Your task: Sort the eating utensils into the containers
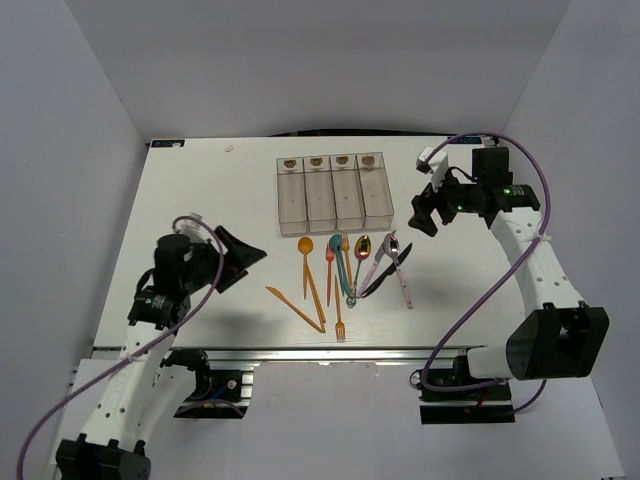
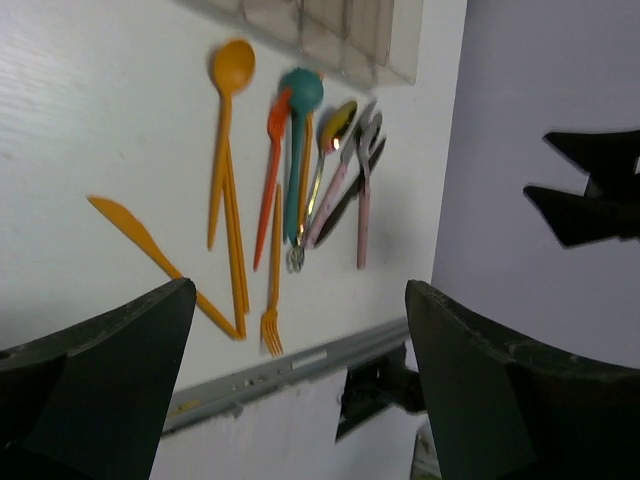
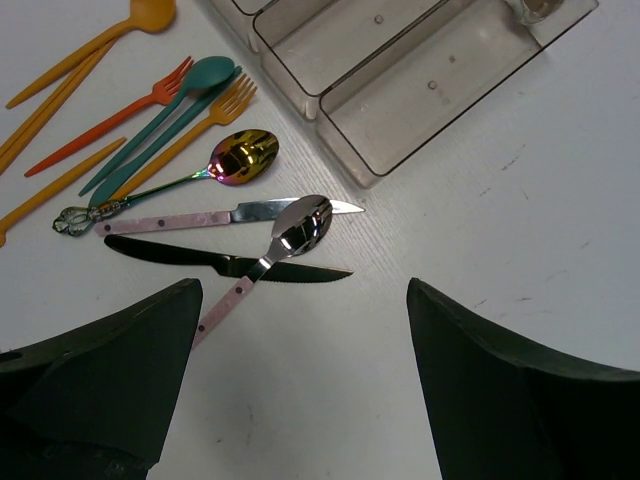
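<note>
The utensils [image 1: 345,270] lie in a loose cluster on the white table, just in front of the four clear bins [image 1: 333,190]. Among them are an orange spoon [image 2: 226,120], an orange knife [image 2: 150,245], an orange fork [image 2: 272,300], a teal spoon [image 3: 170,110], a gold spoon [image 3: 235,155], a pink-handled silver spoon [image 3: 285,240], a pink-handled knife [image 3: 200,218] and a black knife [image 3: 220,262]. The bins look empty in the right wrist view [image 3: 400,60]. My left gripper [image 1: 240,258] is open and empty, left of the cluster. My right gripper [image 1: 425,210] is open and empty, right of the bins.
The table's front rail [image 1: 330,352] runs just below the utensils. Grey walls close in the table on the left, back and right. A purple cable [image 1: 480,290] hangs beside the right arm.
</note>
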Robot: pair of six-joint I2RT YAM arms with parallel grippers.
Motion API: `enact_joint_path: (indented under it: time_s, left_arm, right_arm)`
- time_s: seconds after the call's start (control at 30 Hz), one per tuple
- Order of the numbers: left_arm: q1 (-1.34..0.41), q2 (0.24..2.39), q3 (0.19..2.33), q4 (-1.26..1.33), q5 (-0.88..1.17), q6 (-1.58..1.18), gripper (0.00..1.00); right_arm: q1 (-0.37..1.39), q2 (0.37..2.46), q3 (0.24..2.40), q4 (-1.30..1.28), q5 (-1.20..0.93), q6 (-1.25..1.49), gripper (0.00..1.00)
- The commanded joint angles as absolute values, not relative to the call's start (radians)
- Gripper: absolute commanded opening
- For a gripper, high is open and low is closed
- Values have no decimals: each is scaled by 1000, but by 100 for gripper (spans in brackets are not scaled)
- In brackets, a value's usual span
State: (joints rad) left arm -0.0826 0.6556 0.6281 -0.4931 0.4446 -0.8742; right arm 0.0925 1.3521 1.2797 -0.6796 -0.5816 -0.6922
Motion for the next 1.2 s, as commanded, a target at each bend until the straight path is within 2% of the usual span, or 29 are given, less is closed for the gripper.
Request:
enact_joint_path:
  time_s: [0.0,0.03,0.1,0.17,0.23,0.3,0.37,0.47,0.67,0.77,0.9,1.17]
  left_arm:
    - [-283,707,649,-551,344,-968,96]
    - [-343,771,658,-558,240,-985,96]
    - [-516,865,704,-612,142,-1074,96]
    - [-622,1046,748,-697,49,-1164,96]
    - [-666,1167,814,-748,15,-1205,91]
    - [-713,1300,845,-778,-21,-1271,81]
    - [-764,1369,883,-778,-67,-1307,79]
    - [-782,1431,933,-799,-103,-1333,78]
    - [-790,1578,1002,-810,-135,-1348,69]
    - [-792,1632,1031,-810,-155,-1351,62]
    - [-793,1684,1045,-808,-137,-1345,48]
    - [-798,1687,973,-805,-118,-1358,46]
  right_arm:
    - [90,1339,1286,-709,-630,-693,89]
    - [89,1333,1272,-692,-629,-687,89]
    - [91,1315,1244,-667,-632,-661,89]
    - [89,1296,1227,-654,-629,-641,89]
    - [89,1282,1201,-640,-626,-637,89]
    - [89,1263,1181,-626,-620,-630,89]
    - [89,1243,1152,-611,-611,-629,89]
    - [89,1227,1120,-592,-601,-623,89]
    - [89,1195,1080,-569,-589,-615,89]
    - [89,1189,1071,-563,-586,-614,89]
    - [86,1190,1074,-552,-583,-612,89]
    - [81,1195,1074,-537,-584,-600,89]
